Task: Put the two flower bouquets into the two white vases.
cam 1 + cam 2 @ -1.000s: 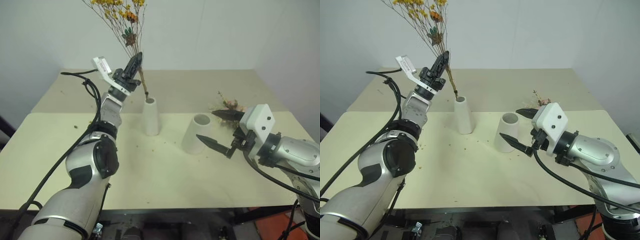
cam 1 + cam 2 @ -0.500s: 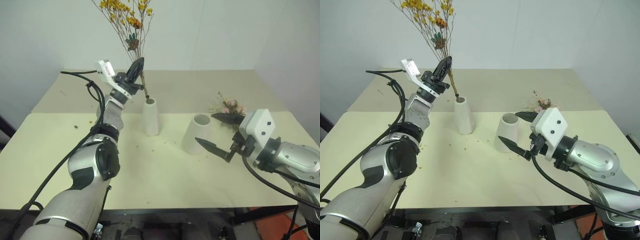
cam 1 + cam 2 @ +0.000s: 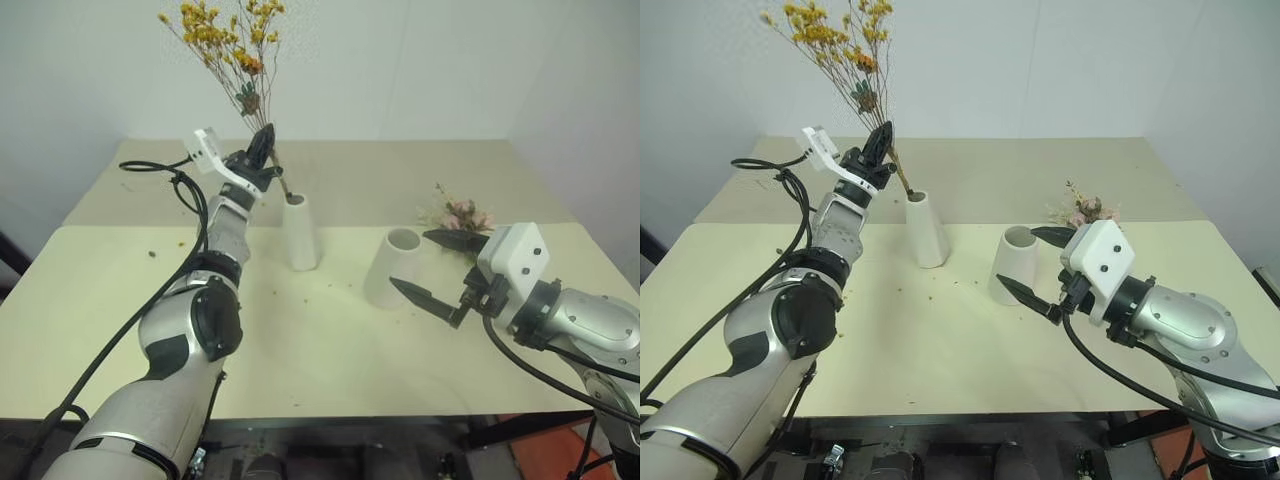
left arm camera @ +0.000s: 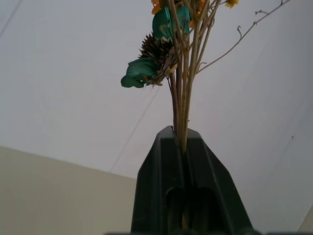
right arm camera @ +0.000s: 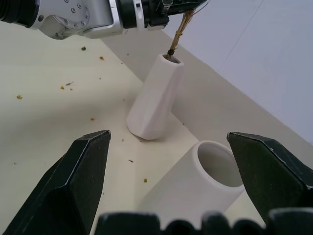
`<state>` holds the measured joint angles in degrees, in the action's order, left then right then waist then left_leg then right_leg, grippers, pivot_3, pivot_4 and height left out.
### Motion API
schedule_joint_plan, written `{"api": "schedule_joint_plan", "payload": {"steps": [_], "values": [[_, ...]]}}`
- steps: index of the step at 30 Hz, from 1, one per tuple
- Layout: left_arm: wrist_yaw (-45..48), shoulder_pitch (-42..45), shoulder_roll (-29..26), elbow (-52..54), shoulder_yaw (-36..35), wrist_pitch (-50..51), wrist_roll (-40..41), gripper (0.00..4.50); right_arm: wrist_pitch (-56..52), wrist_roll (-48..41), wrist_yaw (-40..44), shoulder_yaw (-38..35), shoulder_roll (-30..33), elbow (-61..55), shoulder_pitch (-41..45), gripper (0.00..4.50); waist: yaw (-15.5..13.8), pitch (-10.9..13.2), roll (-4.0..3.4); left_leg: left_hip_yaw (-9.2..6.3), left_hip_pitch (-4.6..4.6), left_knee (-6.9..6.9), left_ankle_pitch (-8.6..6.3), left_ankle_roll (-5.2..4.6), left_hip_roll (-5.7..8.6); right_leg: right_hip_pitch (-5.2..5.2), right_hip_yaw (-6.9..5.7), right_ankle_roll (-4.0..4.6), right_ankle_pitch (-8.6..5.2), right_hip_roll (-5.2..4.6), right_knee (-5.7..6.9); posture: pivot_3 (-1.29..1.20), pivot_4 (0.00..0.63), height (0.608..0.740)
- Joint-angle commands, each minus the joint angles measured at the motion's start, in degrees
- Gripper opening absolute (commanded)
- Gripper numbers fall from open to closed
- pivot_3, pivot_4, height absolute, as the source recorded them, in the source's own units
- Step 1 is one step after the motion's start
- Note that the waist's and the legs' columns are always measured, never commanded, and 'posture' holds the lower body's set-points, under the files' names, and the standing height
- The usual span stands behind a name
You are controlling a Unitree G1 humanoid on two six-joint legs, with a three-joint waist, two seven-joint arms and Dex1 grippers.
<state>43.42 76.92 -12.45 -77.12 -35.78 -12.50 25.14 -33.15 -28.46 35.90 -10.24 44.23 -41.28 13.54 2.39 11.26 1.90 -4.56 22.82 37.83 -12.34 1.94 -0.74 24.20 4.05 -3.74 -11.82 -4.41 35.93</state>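
1. Left gripper (image 3: pixel 266 135) is raised over the back of the pale cream table (image 3: pixel 300 340), its black fingers clamped tight on the thin brown stems of the sparse bunch of tiny yellow-orange dried flowers (image 3: pixel 225 30). In the left wrist view the stems (image 4: pixel 182 105) rise straight out from between the closed fingertips, with no gap between the jaws.
2. The dried bunch fans up and to the left against the white wall. Its stem ends reach down into the narrow mouth of the slim matte white tapered vase (image 3: pixel 302 235). The right wrist view shows the stem tips just inside that mouth (image 5: pixel 172 58).
3. The slim vase stands upright near the table's middle, just right of the left forearm.
4. The fatter matte white vase with the wide round mouth (image 3: pixel 391 268) stands to the right of the slim one, apart from it. Nothing is in its mouth (image 5: pixel 218 164).
5. Right gripper (image 3: pixel 440 268) hovers level just right of the fat vase, jaws spread wide and holding nothing. One finger points past the vase's front, the other sits behind, near the pink blooms.
6. The bushier bouquet of pink-cream blooms and green leaves (image 3: pixel 460 213) lies on the table behind the right gripper, toward the right edge.
7. Small flower crumbs (image 5: pixel 63 87) are scattered on the tabletop around the vases.
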Motion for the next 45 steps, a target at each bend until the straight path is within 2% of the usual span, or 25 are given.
{"api": "schedule_joint_plan", "payload": {"steps": [1, 6, 15, 26, 37, 40, 45], "values": [[-1.07, 1.29, -0.07, 0.8, -0.77, 0.35, 0.85, 0.02, 0.53, -0.64, -0.93, -2.48, -0.16, -1.9, -0.16, 4.5, 0.03, 0.0, 0.0, 0.0, 0.0, 0.0, 0.0, 0.0, 0.0, 0.0, 0.0, 0.0, 0.0, 0.0, 0.0, 0.0, 0.15, 0.74], [0.82, 0.64, 0.37, 1.01, 0.65, -0.52, -0.42, 0.02, 0.86, -0.45, -0.97, -2.33, -0.25, -1.46, -0.07, 4.5, 0.04, 0.0, 0.0, 0.0, -0.03, 0.0, 0.0, 0.0, 0.0, -0.01, 0.0, 0.0, 0.0, 0.01, 0.02, 0.0, 0.15, 0.74], [11.8, -0.43, 1.24, 1.63, 2.69, 0.35, -1.62, 0.02, 1.68, 0.01, -0.77, -2.16, -0.78, -1.1, -0.64, 4.5, 0.03, 0.0, 0.0, 0.0, 0.0, 0.0, 0.0, 0.0, 0.0, 0.0, 0.0, 0.0, 0.0, 0.01, 0.01, 0.0, 0.15, 0.74], [12.13, -1.57, 0.91, 1.46, 6.72, -3.52, -6.01, 0.02, 2.95, 0.69, -0.5, -2.39, -0.97, -0.89, -1.46, 4.5, -0.01, 0.0, 0.0, 0.0, 0.0, 0.0, 0.0, 0.0, 0.0, 0.0, 0.0, 0.0, 0.0, 0.0, 0.0, 0.0, 0.15, 0.74], [15.95, -3.55, 0.72, 1.84, 7.57, -3.49, -6.24, 0.02, 3.49, 0.76, -0.07, -2.56, -0.58, -0.03, -1.24, 4.5, 0.0, 0.0, 0.0, 0.0, 0.01, 0.0, 0.0, 0.0, 0.0, 0.0, 0.0, 0.0, 0.0, 0.01, 0.0, 0.0, 0.15, 0.74], [16.28, -3.69, 0.59, 1.83, 7.56, -3.41, -6.28, 0.7, 3.54, 1.2, -0.2, -2.5, -0.43, 0.48, -1.17, 4.5, -0.01, 0.0, 0.0, 0.0, 0.0, 0.0, 0.0, 0.0, 0.0, 0.0, 0.0, 0.0, 0.0, 0.0, 0.01, 0.0, 0.15, 0.74], [19.86, -3.94, 0.13, 2.04, 7.55, -2.4, -5.96, 2.29, 3.72, 1.24, 0.05, -2.51, -0.5, 1.16, -0.57, 4.5, 0.06, 0.0, 0.0, 0.0, 0.0, 0.0, 0.0, 0.0, 0.0, 0.0, 0.0, 0.0, 0.0, 0.01, 0.01, 0.0, 0.15, 0.74]]}}
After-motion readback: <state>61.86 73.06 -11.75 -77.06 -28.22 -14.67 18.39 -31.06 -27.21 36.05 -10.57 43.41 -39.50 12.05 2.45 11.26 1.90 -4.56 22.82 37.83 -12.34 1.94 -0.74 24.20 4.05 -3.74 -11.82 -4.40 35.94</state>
